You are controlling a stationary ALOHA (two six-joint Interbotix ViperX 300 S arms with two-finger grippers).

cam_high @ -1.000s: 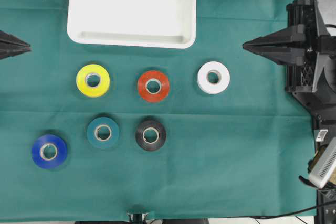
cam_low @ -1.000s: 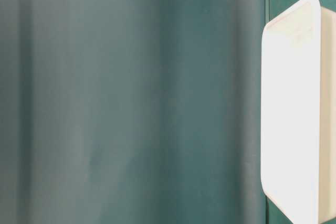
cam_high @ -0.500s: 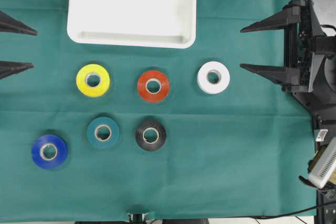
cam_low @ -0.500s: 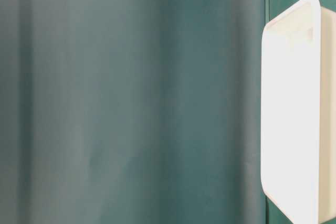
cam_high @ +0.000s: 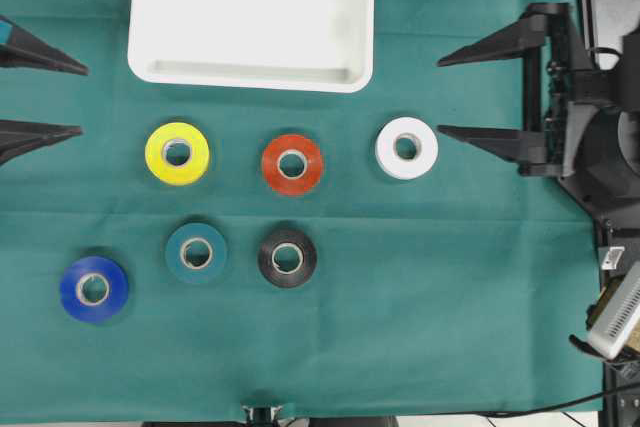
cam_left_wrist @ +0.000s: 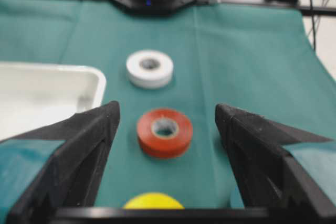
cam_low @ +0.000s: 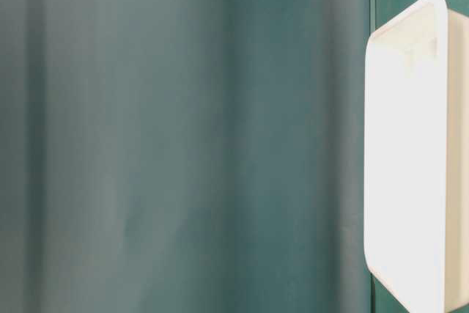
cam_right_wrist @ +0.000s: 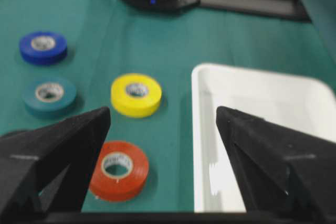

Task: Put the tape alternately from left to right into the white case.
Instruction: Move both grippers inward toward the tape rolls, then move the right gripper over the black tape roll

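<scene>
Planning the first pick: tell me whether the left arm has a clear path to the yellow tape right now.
Probably yes. The left gripper is open and empty at the cloth's left edge, and only bare green cloth lies between it and the yellow tape. The white case sits off to the side.

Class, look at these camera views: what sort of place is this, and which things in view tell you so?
Probably a robotics lab bench set up for a sorting exercise. A green cloth covers the table, two black grippers, left and right, face each other open across it, and tape rolls lie in neat rows beside a white case.
</scene>
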